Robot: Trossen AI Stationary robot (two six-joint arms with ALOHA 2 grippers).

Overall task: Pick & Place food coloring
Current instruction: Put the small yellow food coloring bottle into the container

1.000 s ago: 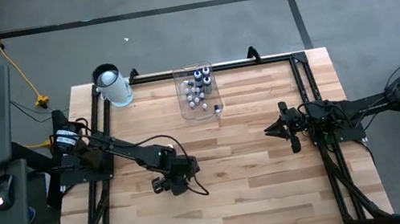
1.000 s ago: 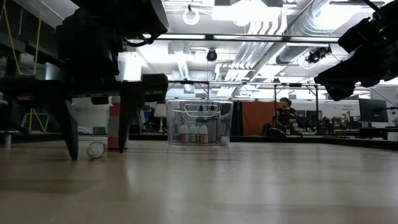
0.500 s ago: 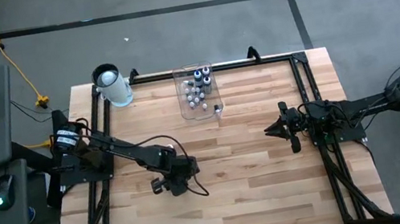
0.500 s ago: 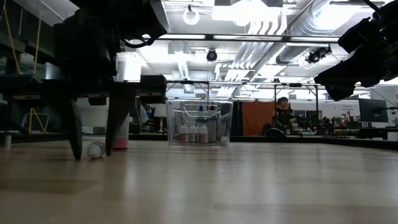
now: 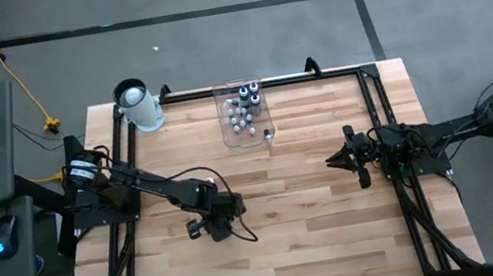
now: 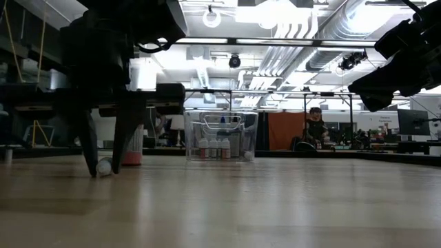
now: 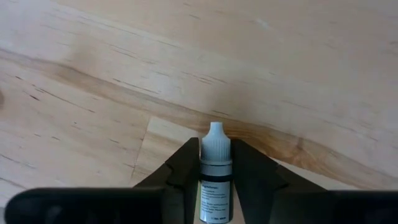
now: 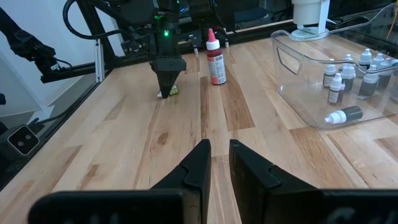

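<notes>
**Between the left fingers: one small bottle**

On the table's middle-left, the left gripper stands down at the wood, fingers narrowed around a small bottle. This bottle lies flat, its long axis along the fingers, cap pointing outward. Whether they already press it is unclear. The bin lies well apart. The right gripper waits, nearly closed, holding nothing.

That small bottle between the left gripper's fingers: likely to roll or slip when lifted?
Lying on its side, the round bottle would probably roll if released. The left gripper has both fingers against its smooth sides, so it might slip. It looks tiny, so probably light.
</notes>
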